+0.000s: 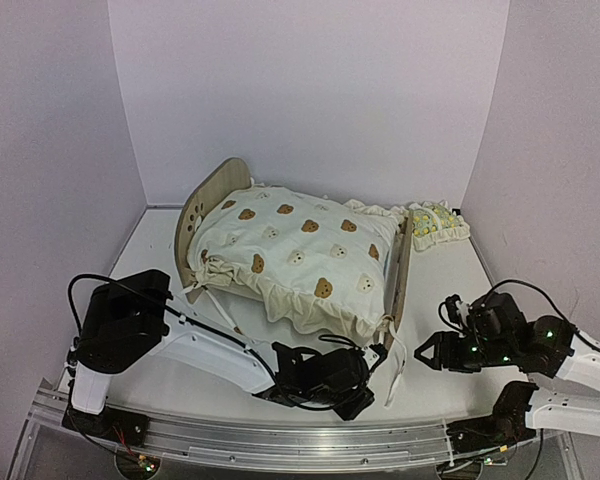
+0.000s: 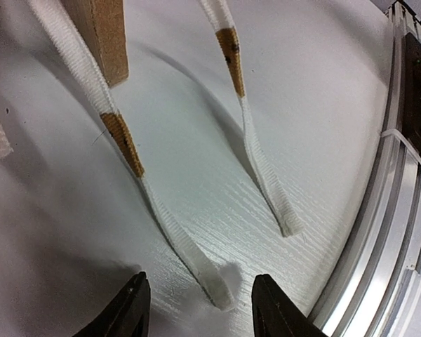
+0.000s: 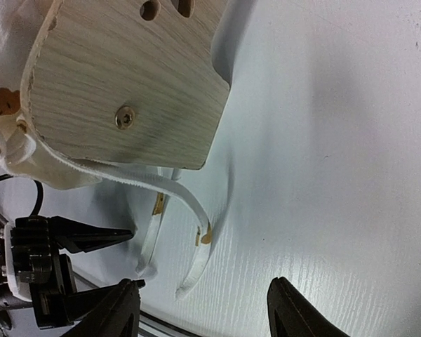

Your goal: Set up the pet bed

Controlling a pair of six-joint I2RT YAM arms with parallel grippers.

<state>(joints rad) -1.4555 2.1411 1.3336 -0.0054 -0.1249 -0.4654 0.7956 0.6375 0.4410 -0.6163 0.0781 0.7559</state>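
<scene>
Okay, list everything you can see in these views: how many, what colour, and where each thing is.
pet bed: one, light wood, middle of the table.
cushion: one, cream with brown bears, lying on the bed.
pillow: one, pale lemon print, on the table by the bed's right end board.
tie straps: at least two, white with tan patches, trailing on the table at the bed's near right corner.
table: one, white.
rail: one, silver, along the near edge.
left gripper: one, black fingers apart either side of a strap end.
right gripper: one, black fingers apart, holding nothing, right of the bed.
</scene>
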